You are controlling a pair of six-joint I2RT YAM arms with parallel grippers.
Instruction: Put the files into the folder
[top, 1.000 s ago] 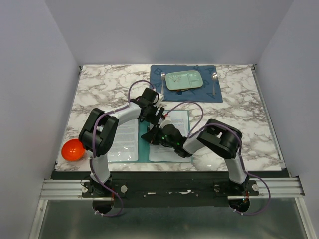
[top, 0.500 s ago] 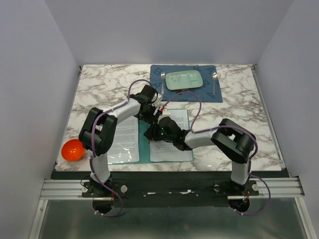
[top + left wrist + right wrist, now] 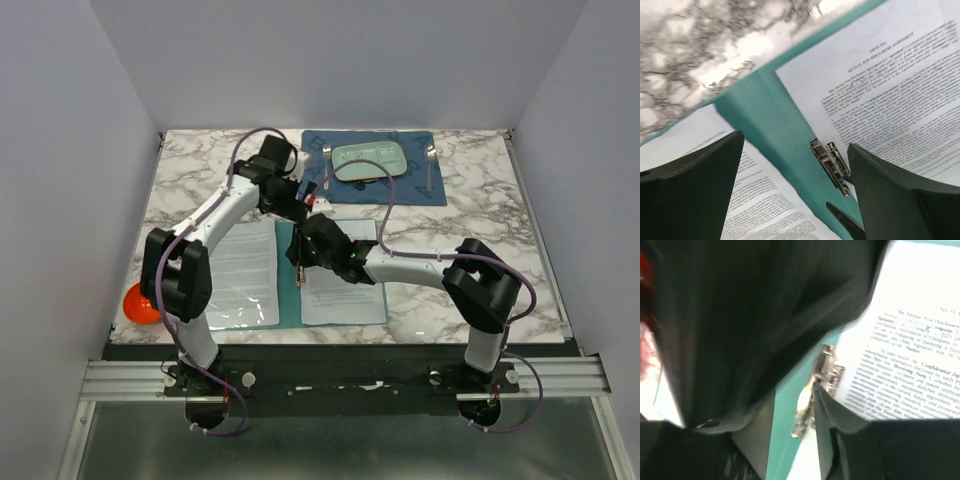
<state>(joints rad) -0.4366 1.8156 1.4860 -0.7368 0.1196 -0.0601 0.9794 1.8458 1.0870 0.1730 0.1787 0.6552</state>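
The teal folder (image 3: 289, 300) lies open at the near middle of the table. A white printed file lies on its left leaf (image 3: 245, 270) and another on its right leaf (image 3: 345, 295). A metal clip (image 3: 830, 165) sits on the folder beside the crease, at the right sheet's edge. My left gripper (image 3: 303, 212) hovers open and empty over the folder's far end; in its wrist view (image 3: 795, 145) it frames the crease and clip. My right gripper (image 3: 300, 262) is raised a little above the clip (image 3: 815, 400), with its jaws partly open and empty.
A dark blue placemat (image 3: 420, 185) at the back holds a pale green plate (image 3: 368, 160), a fork (image 3: 326, 165) and a spoon (image 3: 430, 165). An orange ball (image 3: 138, 305) sits at the near left edge, partly behind my left arm.
My left arm has swung back and to the left, lifting its gripper off the folder's top. My right arm has stretched out, lifting its gripper up and away from the clip.
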